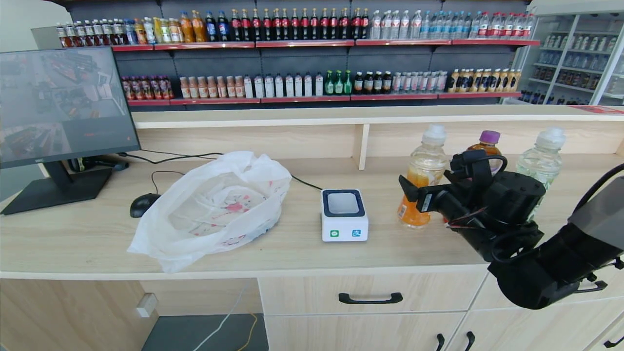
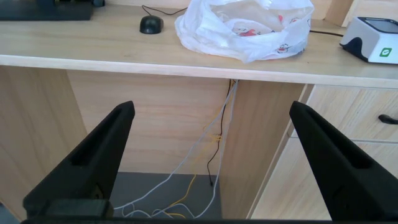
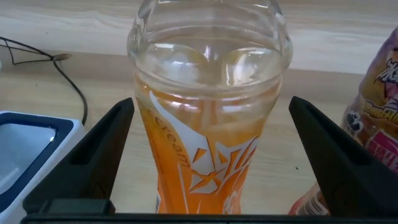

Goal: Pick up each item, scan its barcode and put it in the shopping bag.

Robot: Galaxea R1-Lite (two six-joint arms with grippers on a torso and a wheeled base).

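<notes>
A white plastic shopping bag [image 1: 209, 209] [image 2: 249, 25] lies open on the wooden counter, left of the white barcode scanner [image 1: 343, 214] [image 3: 31, 146]. Three bottles stand at the right: an orange drink bottle [image 1: 421, 165] [image 3: 208, 155] with a white cap, a purple-capped bottle [image 1: 489, 144] [image 3: 379, 124], and a clear water bottle [image 1: 541, 161]. My right gripper [image 1: 435, 179] [image 3: 211, 106] is open, its fingers on either side of the orange bottle's lower half, apart from it. My left gripper [image 2: 211, 109] is open and empty, low in front of the counter below the bag.
A monitor [image 1: 58, 107] and a black mouse [image 1: 144, 204] [image 2: 151, 23] sit at the counter's left, with cables running behind the bag. Drawers [image 1: 370, 297] are under the counter. Cables [image 2: 214, 155] hang in the gap below it. Shelves of bottles line the back wall.
</notes>
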